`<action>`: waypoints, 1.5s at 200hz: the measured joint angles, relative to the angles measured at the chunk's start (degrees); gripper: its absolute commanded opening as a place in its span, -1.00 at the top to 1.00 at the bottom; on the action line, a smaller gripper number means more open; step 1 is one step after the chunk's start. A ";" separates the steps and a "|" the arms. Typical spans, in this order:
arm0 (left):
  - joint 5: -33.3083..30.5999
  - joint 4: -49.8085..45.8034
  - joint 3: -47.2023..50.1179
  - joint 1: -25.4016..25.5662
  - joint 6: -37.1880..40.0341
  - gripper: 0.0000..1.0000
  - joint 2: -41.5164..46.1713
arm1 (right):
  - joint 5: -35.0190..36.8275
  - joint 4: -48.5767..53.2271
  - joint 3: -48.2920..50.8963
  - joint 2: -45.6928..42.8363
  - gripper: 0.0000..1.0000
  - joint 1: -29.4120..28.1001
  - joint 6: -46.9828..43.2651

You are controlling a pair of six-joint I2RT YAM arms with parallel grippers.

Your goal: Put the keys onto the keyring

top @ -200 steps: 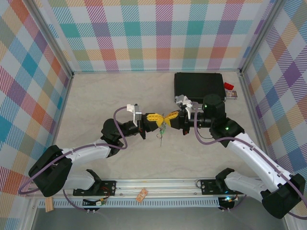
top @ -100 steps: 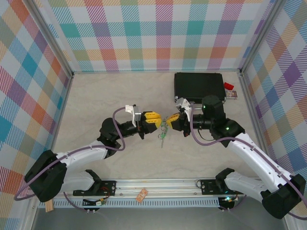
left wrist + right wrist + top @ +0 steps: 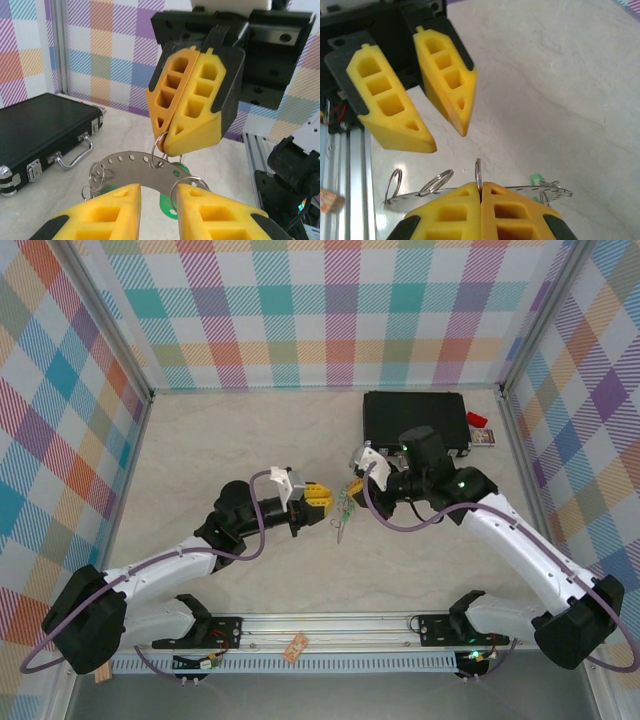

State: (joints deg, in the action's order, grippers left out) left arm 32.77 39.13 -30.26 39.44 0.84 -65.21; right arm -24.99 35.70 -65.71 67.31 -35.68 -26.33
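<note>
Right pincer (image 3: 480, 186) pinched shut on keyring (image 3: 412, 197). Left pincer (image 3: 447, 140) slightly open, empty, facing it. Hold steady; grip keyring beside right pincer.

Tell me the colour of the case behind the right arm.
The case is black, with silver latches and handle; the left wrist view shows it best.

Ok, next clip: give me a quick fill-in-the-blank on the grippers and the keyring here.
1. The right gripper has its fingers ____ on the keyring.
2. The left gripper has its fingers ____, holding nothing.
3. The keys have tags coloured ____.
4. The black case sits with its lid ____.
Missing words: shut; open; green; closed.
</note>
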 measured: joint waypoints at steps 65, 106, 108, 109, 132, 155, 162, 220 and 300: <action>2.89 -3.08 0.00 0.00 3.30 0.56 -0.02 | 5.33 8.68 -3.30 3.08 1.00 -5.14 -9.81; 6.14 -3.48 -0.79 0.00 3.32 0.61 -0.66 | 5.70 9.66 -3.30 3.50 1.00 -5.70 -11.28; 6.34 -3.45 -0.90 0.00 3.32 0.61 -0.74 | 5.70 9.64 -3.30 3.50 1.00 -5.70 -11.30; 6.40 -3.48 -0.94 0.00 3.32 0.61 -0.79 | 5.68 9.66 -3.30 3.50 1.00 -5.70 -11.30; 8.15 -3.69 -1.99 0.00 3.28 0.62 -1.97 | 5.46 9.64 -3.30 3.50 1.00 -5.70 -11.67; 9.49 -4.68 -3.15 0.02 3.26 0.67 -3.28 | 4.94 9.64 -3.30 3.50 1.00 -5.70 -11.67; 9.86 -4.90 -3.48 0.11 3.26 0.67 -3.67 | 4.79 9.64 -3.30 3.50 1.00 -5.73 -11.67; 11.28 -5.14 -4.44 0.17 3.26 0.71 -4.59 | 3.50 9.64 -3.30 3.50 1.00 -5.70 -11.65; 13.60 -5.90 -5.27 0.24 3.17 0.98 -6.01 | 3.30 10.32 -3.30 3.50 1.00 -5.64 -11.45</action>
State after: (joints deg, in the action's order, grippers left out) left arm 46.37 33.23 -35.53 39.68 4.01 -71.22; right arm -21.69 46.02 -69.01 70.81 -41.32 -37.78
